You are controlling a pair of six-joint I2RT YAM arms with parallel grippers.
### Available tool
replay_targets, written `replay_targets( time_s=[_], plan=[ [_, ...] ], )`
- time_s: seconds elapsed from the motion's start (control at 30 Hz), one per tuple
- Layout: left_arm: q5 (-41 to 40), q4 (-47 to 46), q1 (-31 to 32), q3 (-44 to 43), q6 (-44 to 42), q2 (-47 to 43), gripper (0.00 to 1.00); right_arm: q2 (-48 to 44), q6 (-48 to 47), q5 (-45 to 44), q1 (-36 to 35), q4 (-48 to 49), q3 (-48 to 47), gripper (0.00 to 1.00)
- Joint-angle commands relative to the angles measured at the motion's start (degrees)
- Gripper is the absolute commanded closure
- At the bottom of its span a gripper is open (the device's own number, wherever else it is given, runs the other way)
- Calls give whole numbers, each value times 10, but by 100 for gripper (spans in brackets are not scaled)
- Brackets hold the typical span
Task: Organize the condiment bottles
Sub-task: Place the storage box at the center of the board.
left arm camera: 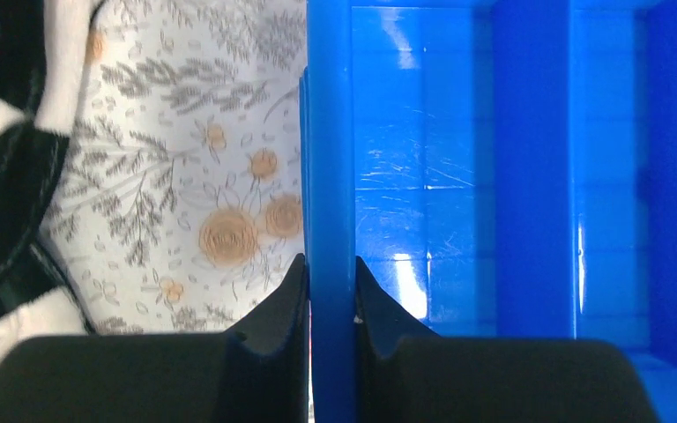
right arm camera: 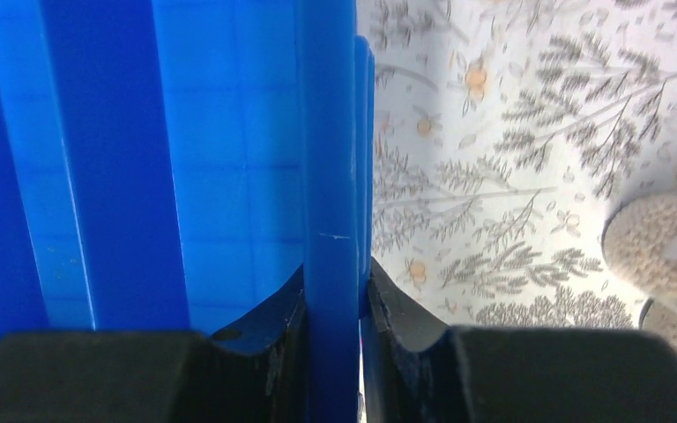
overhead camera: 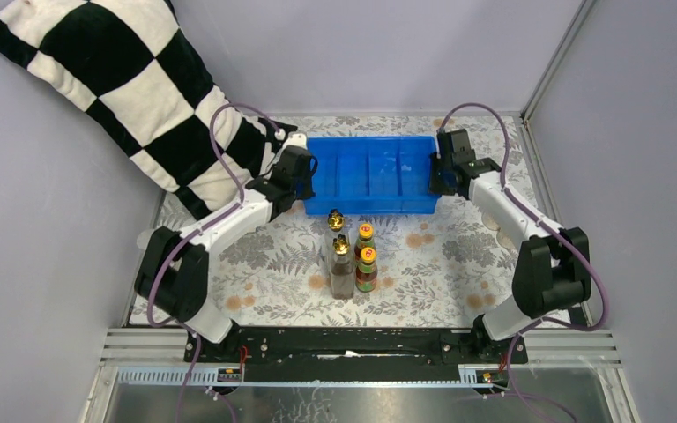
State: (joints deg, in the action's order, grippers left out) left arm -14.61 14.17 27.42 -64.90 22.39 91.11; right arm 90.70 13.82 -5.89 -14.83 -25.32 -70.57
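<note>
1. Gripping is shown at both claws: the left gripper point(left arm camera: 328, 269) is closed narrowly on the left end wall of the blue tray point(overhead camera: 370, 139), with one finger set outside the wall and one inside it
2. The right gripper point(right arm camera: 335, 269) is closed in the same way on the opposite end wall, so the tray is held at both ends, and its long axis is laid across the table from left to right
3. Inside the tray, upright dividers are seen, by which it is split into a row of compartments; no bottle is seen in them from above
4. The task's things are found on the near side of the tray, towards the arm bases: a tight cluster is stood upright on the flowered tablecloth point(overhead camera: 256, 264), just in front of the tray's front wall and a little left of its middle
5. Counted from above, two clear gold-spouted bottles point(overhead camera: 342, 264) and two dark orange-capped bottles point(overhead camera: 367, 269) are made out, four in all, the gold pair on the left of the cluster and the orange pair on the right; no shaker or jar is seen in any view
6. From either claw the cluster is reached inward and back towards the bases; the left gripper is judged the nearer, while the right gripper is set well apart from it
7. A tray wall would have to be released before any bottle could be taken, it is judged
8. A black-and-white checked pillow point(overhead camera: 97, 79) is leaned at the far left, close beside the left arm, and could be brushed on a swing
</note>
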Motion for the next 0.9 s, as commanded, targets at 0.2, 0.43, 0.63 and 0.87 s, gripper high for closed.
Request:
replay_targets(
  time_s=[0.2, 0.43, 0.63, 0.87],
  plan=[
    [-46, 15, 42, 61, 51, -61, 95, -77, 60, 9, -33, 50, 81, 100],
    [-76, -18, 58, 100, 69, -40, 96, -55, 78, 6, -62, 84, 108, 100],
    [-91, -44, 59, 104, 69, 3, 95, -14, 88, 5, -80, 113, 113, 100],
    [-76, -40, 58, 90, 74, 45, 75, 16, 88, 13, -82, 126, 115, 100]
  ],
)
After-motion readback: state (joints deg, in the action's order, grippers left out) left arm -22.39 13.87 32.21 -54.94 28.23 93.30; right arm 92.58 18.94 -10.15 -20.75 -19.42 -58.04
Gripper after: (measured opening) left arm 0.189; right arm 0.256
